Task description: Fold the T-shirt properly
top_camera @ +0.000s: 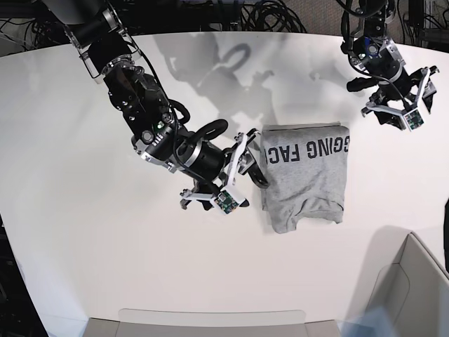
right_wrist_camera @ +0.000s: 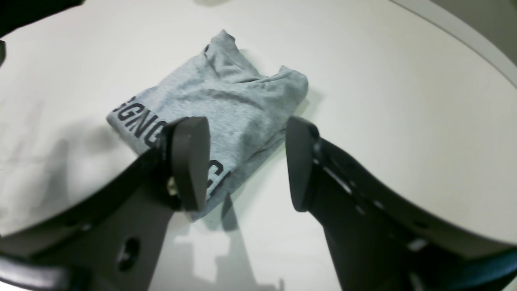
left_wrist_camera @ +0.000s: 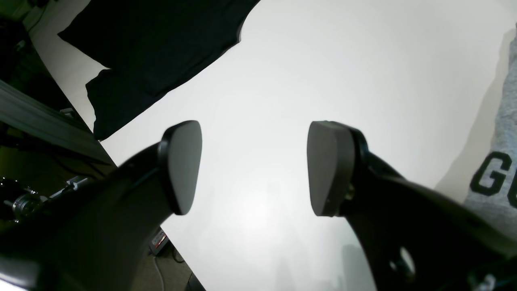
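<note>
My right gripper [top_camera: 251, 160] — jaws spread, empty — hovers at the folded T-shirt's [top_camera: 306, 177] near edge; left gripper [top_camera: 414, 98] farther, also spread.

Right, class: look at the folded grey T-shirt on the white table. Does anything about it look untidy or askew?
Yes. The T-shirt is folded but not square. In the base view its lower edge is uneven and rumpled, narrowing towards the bottom. In the right wrist view the far end bunches into two peaks. Both the right gripper and left gripper are open and hold nothing.
</note>
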You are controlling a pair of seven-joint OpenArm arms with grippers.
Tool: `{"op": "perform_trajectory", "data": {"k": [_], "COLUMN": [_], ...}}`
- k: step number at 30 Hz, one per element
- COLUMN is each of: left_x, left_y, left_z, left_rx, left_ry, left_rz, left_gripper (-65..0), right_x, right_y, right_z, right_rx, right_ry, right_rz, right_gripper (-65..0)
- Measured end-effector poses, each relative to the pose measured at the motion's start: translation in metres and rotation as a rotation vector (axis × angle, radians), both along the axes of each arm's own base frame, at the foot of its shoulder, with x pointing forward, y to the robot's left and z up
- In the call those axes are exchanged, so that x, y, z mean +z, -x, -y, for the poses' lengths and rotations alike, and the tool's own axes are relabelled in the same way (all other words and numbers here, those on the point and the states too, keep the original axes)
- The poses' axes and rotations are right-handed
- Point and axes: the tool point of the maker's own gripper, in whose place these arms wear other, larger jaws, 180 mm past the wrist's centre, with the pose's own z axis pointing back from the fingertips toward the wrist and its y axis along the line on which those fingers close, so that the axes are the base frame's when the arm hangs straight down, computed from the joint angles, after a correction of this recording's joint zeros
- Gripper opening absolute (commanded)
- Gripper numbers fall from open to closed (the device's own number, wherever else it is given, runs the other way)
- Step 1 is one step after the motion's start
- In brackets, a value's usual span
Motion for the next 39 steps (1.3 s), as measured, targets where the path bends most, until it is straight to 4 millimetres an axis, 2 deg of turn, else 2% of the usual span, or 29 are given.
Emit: {"op": "perform_trajectory", "data": {"k": [4,7,9,11,16,19,22,26,31,34,36,39], "left_x": [0.000,0.005,0.013,0.013,0.018,0.003,-0.005,-0.001,0.010,0.014,0.020,0.028], "left_y": [0.000,0.000,-0.004,-0.006,-0.031,-0.041,-0.050,-0.058,-0.071,-0.078,-0.082,-0.082], "left_z": [0.000,-0.003,-0.001,0.004,0.022,0.038,0.046,0.040,0.032,0.035,0.033,0.024], "left_rx": [0.001,0.035,0.027,0.042,0.062,0.060,0.067,0.091,0.018,-0.022,-0.046,-0.045], "left_ry": [0.000,0.001,-0.030,-0.012,0.109,0.280,0.421,0.532,0.566,0.637,0.662,0.692], "left_rz": [0.000,0.048,0.096,0.124,0.234,0.246,0.270,0.322,0.331,0.351,0.377,0.414], "left_gripper": [-26.3,-26.3,-26.3,-26.3,-26.3,-26.3,-26.3,-26.3,-26.3,-26.3,-26.3,-26.3], "right_x": [0.022,0.046,0.043,0.032,0.010,-0.005,-0.003,0.000,-0.003,-0.003,0.008,0.028], "right_y": [-0.006,-0.008,-0.014,-0.022,-0.036,-0.034,-0.035,-0.032,-0.032,-0.031,-0.029,-0.024], "right_z": [-0.001,-0.004,0.002,0.014,0.041,0.052,0.057,0.063,0.070,0.071,0.070,0.057], "right_rx": [-0.020,-0.005,-0.023,-0.064,-0.129,-0.147,-0.146,-0.107,-0.102,-0.107,-0.089,-0.017], "right_ry": [-0.165,-0.387,-0.484,-0.553,-0.793,-0.773,-0.768,-0.744,-0.713,-0.584,-0.498,-0.386], "right_rz": [-0.056,-0.150,-0.236,-0.323,-0.561,-0.620,-0.607,-0.567,-0.550,-0.466,-0.365,-0.193], "right_gripper": [-35.0,-35.0,-35.0,-35.0,-35.0,-35.0,-35.0,-35.0,-35.0,-35.0,-35.0,-35.0]}}
